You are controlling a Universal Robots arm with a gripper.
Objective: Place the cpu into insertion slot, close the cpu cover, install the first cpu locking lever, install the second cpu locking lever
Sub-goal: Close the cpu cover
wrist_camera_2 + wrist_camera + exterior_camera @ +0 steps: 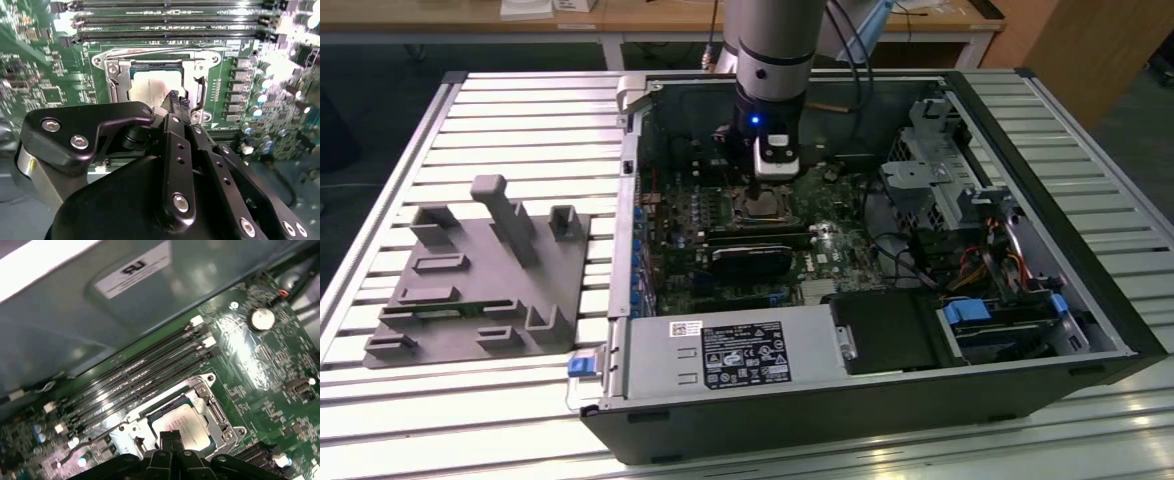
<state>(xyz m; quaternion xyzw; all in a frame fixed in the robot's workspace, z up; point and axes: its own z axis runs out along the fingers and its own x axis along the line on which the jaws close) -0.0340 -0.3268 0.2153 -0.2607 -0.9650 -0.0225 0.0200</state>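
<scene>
Open computer case (1107,300) lies on its side on the slatted counter (520,120), with a grey moulded fixture (480,280) beside it on the exterior view's left. The arm (774,40) reaches straight down into the case, over the green circuit board (45,75). The claw (176,99) is closed: in both wrist views its two black fingertips (165,437) sit pressed together with nothing visible between them. The tips stand directly above the socket area; contact with the parts below cannot be confirmed. The cpu (147,90) lies flat inside the insertion slot (761,205), pale metal face up, square to the socket. The cpu cover (216,411) lies down around the chip, its window framing the face; whether it is latched cannot be determined. Long dark memory slots (170,20) run parallel just beside the socket. A round silver coin battery (262,317) sits on the board well apart from the socket.
</scene>
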